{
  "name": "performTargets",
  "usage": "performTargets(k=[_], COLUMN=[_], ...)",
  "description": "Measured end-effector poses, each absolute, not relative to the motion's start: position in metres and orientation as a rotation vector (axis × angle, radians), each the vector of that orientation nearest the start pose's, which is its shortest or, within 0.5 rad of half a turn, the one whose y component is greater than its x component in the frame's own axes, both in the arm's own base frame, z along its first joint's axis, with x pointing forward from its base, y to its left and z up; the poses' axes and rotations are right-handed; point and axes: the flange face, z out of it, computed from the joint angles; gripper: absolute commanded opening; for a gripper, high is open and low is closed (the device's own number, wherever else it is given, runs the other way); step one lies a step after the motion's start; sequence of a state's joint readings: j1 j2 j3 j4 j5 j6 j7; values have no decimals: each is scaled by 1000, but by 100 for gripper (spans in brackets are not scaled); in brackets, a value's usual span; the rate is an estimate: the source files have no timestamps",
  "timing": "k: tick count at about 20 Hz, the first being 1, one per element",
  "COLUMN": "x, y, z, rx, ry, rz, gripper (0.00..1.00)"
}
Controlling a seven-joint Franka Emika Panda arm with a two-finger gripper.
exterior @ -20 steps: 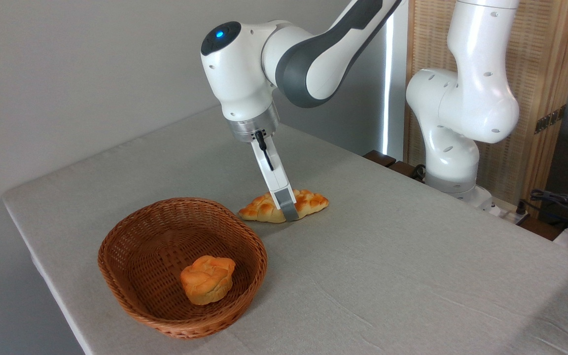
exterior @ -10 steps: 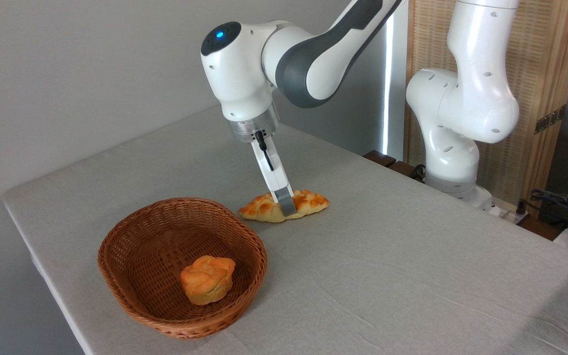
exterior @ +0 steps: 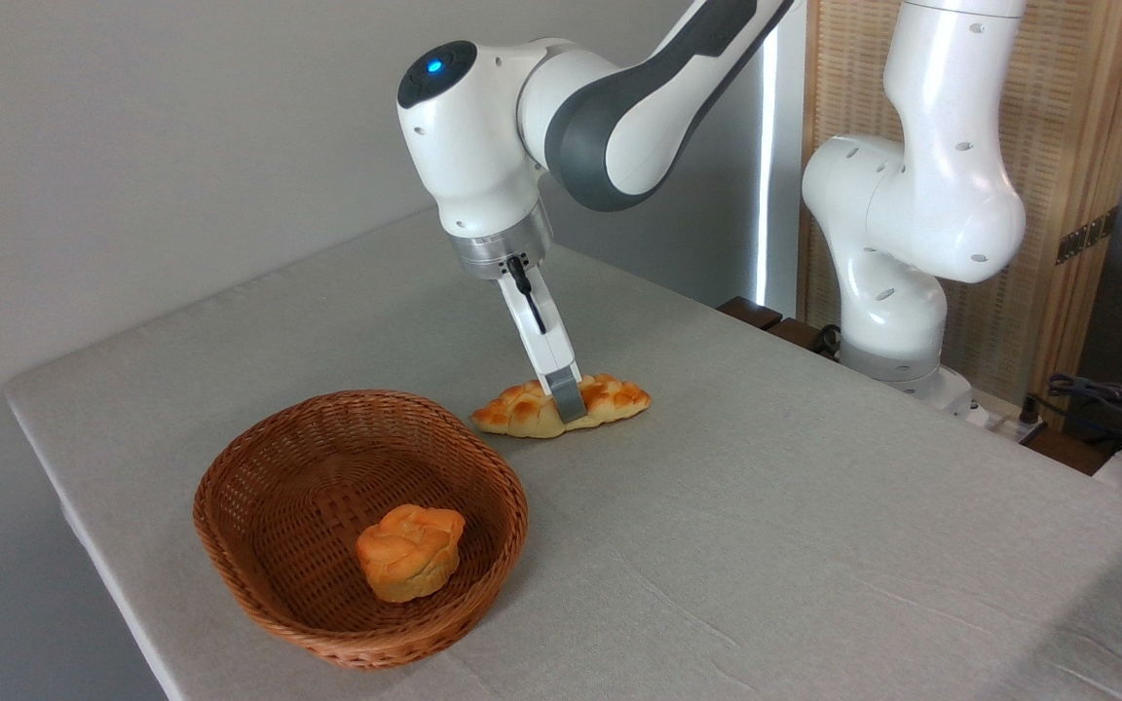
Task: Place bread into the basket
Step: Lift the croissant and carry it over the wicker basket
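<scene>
The braided bread (exterior: 612, 397) lies flat on the grey table (exterior: 766, 545), just behind and to the right of the wicker basket (exterior: 358, 397). My gripper (exterior: 566, 403) reaches down across the middle of the loaf. Its near finger (exterior: 569, 401) presses on the bread's front side, and the far finger is hidden behind the loaf. The jaws look closed on the bread, which still rests on the table.
A small round orange bun (exterior: 410, 550) sits inside the basket. The robot's white base (exterior: 897, 292) stands at the back right, with a wooden screen behind it and cables (exterior: 1106, 399) at the far right edge.
The near finger has drawn inward, from the loaf's front edge onto its side. The bread has barely shifted and the arm has risen only slightly.
</scene>
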State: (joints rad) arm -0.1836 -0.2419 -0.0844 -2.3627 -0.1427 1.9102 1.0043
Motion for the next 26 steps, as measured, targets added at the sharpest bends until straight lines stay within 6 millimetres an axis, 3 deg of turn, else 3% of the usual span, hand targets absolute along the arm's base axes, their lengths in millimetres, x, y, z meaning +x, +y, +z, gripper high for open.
performTargets(k=[3, 5, 7, 11, 13, 16, 19, 22, 24, 26], x=[417, 413, 416, 447, 465, 495, 531, 553, 562, 569], y=[-125, -120, -108, -82, -82, -86, -92, -97, -99, -103], z=[412, 426, 458, 529, 545, 549, 539, 529, 523, 517], rx=[-2739, -2755, -2788, -2855, -2871, -2880, -2881, -2873, -2866, -2867], ry=[1868, 1868, 1851, 1731, 1681, 1647, 1594, 1553, 1535, 1513], rz=[297, 360, 382, 175, 123, 88, -2, -99, -146, -177], gripper=[34, 35, 37, 38, 38, 38, 38, 41, 56, 83])
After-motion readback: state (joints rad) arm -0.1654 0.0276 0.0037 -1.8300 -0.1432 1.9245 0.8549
